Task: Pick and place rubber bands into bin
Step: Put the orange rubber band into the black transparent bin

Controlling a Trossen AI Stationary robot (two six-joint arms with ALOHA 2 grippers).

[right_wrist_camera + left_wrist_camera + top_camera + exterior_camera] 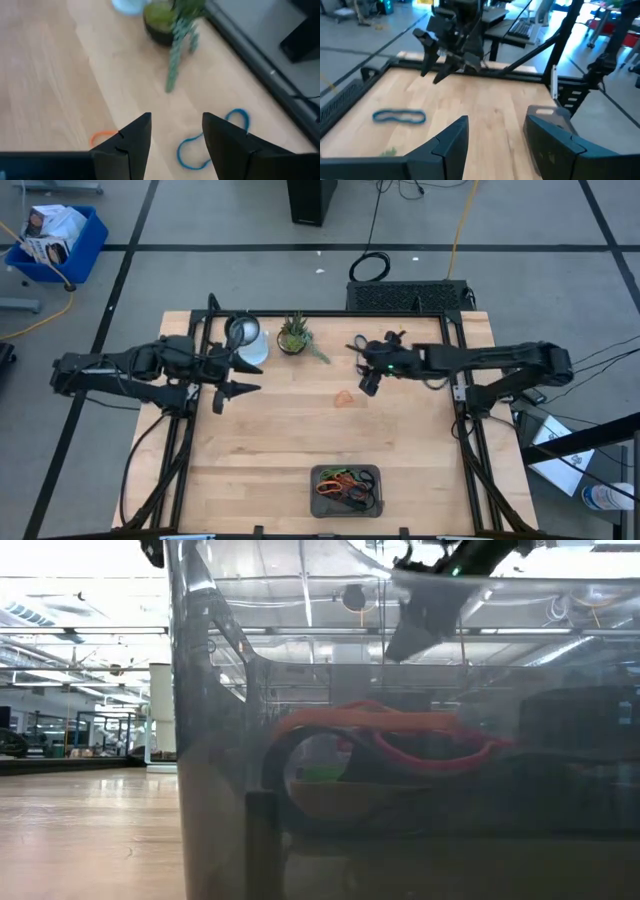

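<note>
Both claws, left (pixel 228 377) and right (pixel 368 366), hung open and empty. The blue rubber band (pixel 210 139) at twelve o'clock looked light and floppy; pinching one strand flat against the surface (pixel 300 430) seemed best.

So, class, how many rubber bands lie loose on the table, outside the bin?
2. An orange one lies mid-table; a blue one lies near the plant by the back edge. Others may be hidden.

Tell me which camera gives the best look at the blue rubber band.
The right wrist view: the blue rubber band lies on bare wood just past the open right gripper, though one finger hides part of it. The left wrist view shows it whole but blurrier. The high view hardly shows it, and the low view not at all.
</note>
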